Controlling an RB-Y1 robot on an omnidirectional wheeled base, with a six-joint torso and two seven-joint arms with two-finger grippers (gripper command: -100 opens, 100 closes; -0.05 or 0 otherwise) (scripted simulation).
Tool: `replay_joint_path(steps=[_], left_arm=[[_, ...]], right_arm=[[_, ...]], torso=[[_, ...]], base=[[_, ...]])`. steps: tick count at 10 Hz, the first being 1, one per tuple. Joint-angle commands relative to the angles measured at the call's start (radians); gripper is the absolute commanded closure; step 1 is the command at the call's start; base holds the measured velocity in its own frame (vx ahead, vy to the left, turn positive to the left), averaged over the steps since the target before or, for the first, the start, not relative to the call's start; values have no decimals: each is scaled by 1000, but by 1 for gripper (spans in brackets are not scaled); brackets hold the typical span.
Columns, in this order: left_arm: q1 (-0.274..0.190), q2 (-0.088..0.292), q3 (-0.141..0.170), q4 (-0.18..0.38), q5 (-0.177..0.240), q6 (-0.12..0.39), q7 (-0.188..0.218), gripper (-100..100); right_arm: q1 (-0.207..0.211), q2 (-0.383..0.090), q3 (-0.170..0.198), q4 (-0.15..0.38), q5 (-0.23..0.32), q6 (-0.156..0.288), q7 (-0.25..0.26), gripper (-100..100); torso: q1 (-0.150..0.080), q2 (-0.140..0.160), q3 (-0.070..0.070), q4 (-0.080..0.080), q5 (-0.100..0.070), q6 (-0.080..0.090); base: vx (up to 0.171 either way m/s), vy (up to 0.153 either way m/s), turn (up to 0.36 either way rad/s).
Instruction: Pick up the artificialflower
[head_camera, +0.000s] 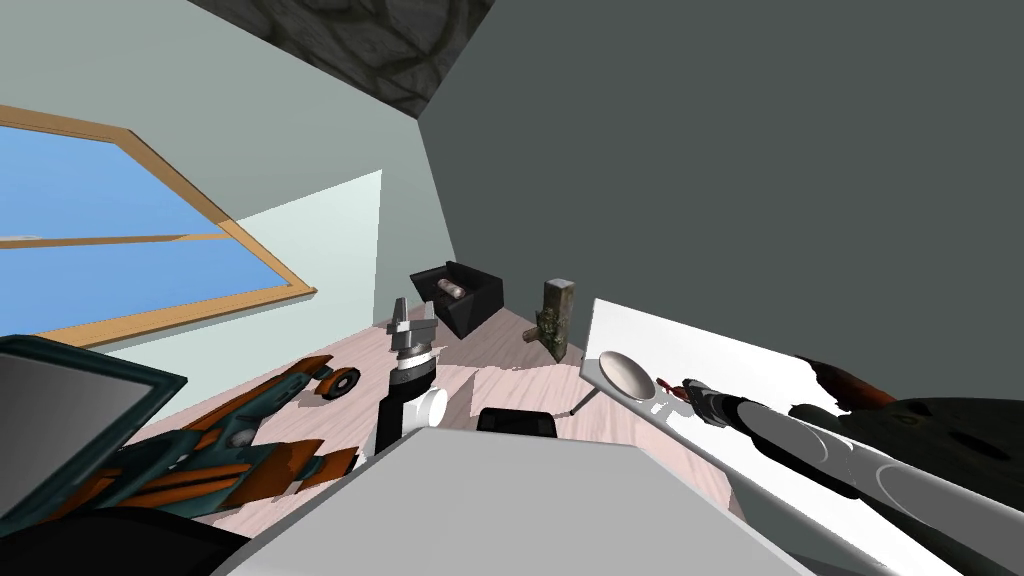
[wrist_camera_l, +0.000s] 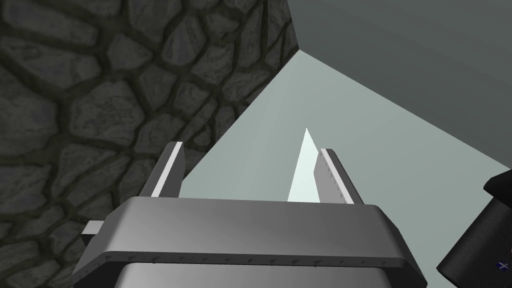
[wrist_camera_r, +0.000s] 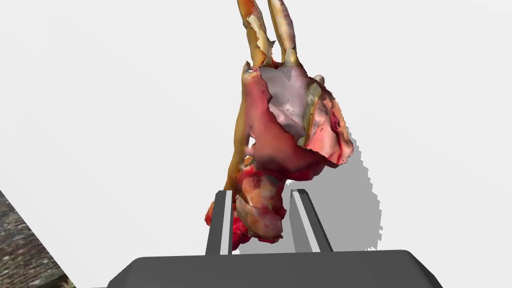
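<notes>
Our right tool (wrist_camera_r: 261, 196) grips the lower end of the ragged red-and-pink artificial flower (wrist_camera_r: 285, 130) between its 2 narrowed fingers. The bloom and 2 tan stalks reach beyond the fingertips, over the flat white table (wrist_camera_r: 100, 100). Our left tool (wrist_camera_l: 248, 150) stands wide open, holding nothing.

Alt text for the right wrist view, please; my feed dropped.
The right end effector is shut on the lower end of a red and pink flower. Behind it is a white surface with the flower's shadow; its tan stems point away from the fingers.
</notes>
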Motion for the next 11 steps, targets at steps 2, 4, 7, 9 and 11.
replay_joint_path(steps=[2, 4, 7, 9, 11], left_arm=[[0, 0, 0, 0, 0, 0, 0, 0], [0, 0, 0, 0, 0, 0, 0, 0], [0, 0, 0, 0, 0, 0, 0, 0], [0, 0, 0, 0, 0, 0, 0, 0], [0, 0, 0, 0, 0, 0, 0, 0]], right_arm=[[0, 0, 0, 0, 0, 0, 0, 100], [36, -1, -34, -13, -40, 0, 42, 100], [117, -6, -109, -44, -127, -4, 158, 100], [157, -9, -147, -59, -171, -6, 202, 100], [198, -12, -184, -74, -215, -8, 260, 100]], torso=[[0, 0, 0, 0, 0, 0], [0, 0, 0, 0, 0, 0], [3, -5, -3, 0, 1, 1], [0, -3, -1, 0, 0, 0], [0, -1, 0, 0, 0, 1]], base=[[0, 0, 0], [22, 9, -35], [100, 32, -87], [38, 4, -15], [46, 17, -53]])
